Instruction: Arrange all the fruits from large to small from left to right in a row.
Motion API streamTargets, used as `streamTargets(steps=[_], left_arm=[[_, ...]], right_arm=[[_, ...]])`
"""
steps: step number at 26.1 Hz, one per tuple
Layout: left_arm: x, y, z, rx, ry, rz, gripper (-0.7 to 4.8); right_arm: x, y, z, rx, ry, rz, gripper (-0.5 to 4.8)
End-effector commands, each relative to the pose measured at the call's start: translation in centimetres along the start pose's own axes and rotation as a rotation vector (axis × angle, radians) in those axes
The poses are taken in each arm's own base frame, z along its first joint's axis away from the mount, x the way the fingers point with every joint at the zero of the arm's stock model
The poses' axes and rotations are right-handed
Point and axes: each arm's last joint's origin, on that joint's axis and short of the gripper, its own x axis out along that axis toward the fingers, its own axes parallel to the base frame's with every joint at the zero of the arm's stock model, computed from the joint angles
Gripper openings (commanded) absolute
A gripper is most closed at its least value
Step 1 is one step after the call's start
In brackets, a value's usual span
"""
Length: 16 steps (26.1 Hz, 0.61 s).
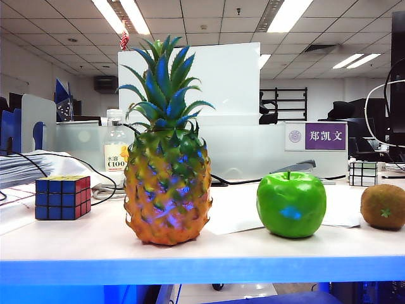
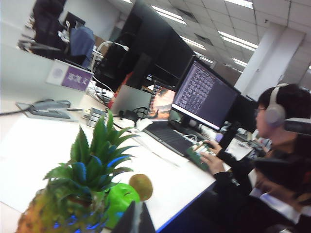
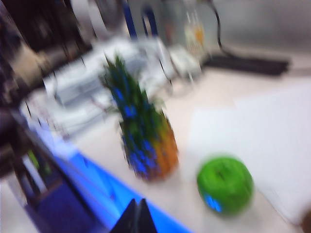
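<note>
The left claw [image 2: 136,218] is clenched on nothing, raised above the worktop [image 1: 240,244]; the pineapple [image 2: 73,194], apple [image 2: 121,198] and kiwi [image 2: 141,186] are seen just beyond it. The right claw [image 3: 137,218] is likewise clenched and empty, with pineapple and apple beyond.

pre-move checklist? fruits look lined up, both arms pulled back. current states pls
1. Order large to small, left to right: pineapple, apple, kiwi: ok.
2. Pineapple upright: ok.
3. Fruits apart, not touching: ok.
4. Left gripper shut, holding nothing, above the table to the left of the pineapple: ok.
5. Right gripper shut, holding nothing, off the fruits: ok.
6. Kiwi fully on the table: ok.
</note>
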Motion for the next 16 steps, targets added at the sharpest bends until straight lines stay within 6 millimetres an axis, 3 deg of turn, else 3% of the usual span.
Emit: streamTargets(steps=[1, 4, 8, 16], left_arm=[[0.0, -0.5, 0.4, 0.008, -0.004, -0.042, -0.06], [0.0, -0.6, 0.4, 0.002, -0.001, -0.060, -0.06], [0.0, -0.6, 0.4, -0.001, 0.004, -0.065, -0.06], [0.0, -0.6, 0.4, 0.004, -0.002, -0.059, -0.06]], right_arm=[[2.4, 0.0, -1.2, 0.016, -0.147, 0.034, -0.01], [4.5, -0.5, -3.9, -0.027, -0.212, 0.009, -0.01], [5.9, -1.3, -6.6, -0.041, -0.249, -0.084, -0.01], [6.0, -2.5, -6.9, -0.158, -0.302, -0.411, -0.01]])
